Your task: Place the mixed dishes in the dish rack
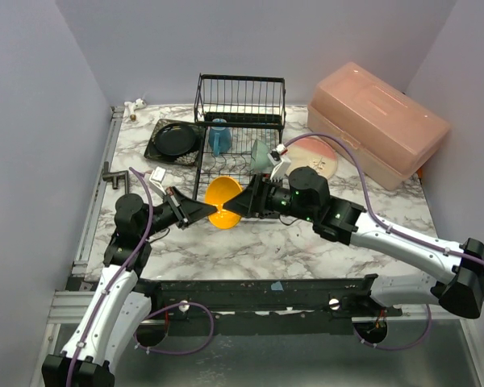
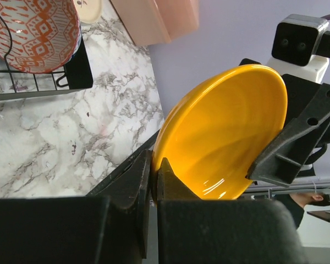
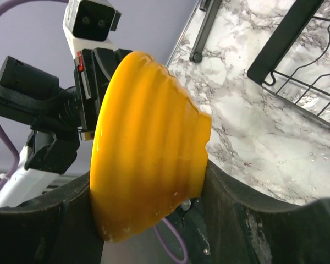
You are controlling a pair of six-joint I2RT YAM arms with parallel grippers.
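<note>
The orange bowl (image 1: pixel 223 201) hangs in the air above the middle of the table, just off the near-side edge of the dish rack (image 1: pixel 240 121), tipped on its side, and both arms have reached it. Your left gripper (image 2: pixel 154 173) is pinched together on the bowl's rim. Your right gripper (image 3: pixel 148 203) straddles the bowl's rim, with one finger on the open-mouth side and the other on the outside, and it is still closing.

This reads as a handover on the way to loading. One arm needs to let go before the other carries the bowl over the rack wire. The right arm sits nearer the rack and is closing on the bowl, so the likely call is to open the left fingers and draw that arm back toward the left edge without dragging the rim. Then you can tip the bowl into a free slot.

The rack holds a blue-handled mug (image 1: pixel 218 137) and a mint-green bowl (image 1: pixel 264 155). The left wrist view shows a small red-patterned bowl (image 2: pixel 36 33) against the rack's wires, seemingly inside.

Waiting outside the rack are a black round plate (image 1: pixel 176 139), stacked on a black square plate (image 1: pixel 154 151) toward the far-left corner, and a beige-pink plate (image 1: pixel 319 157) to the rack's right. The pink plastic box (image 1: pixel 379 121) sits closed at the far-right corner.
</note>
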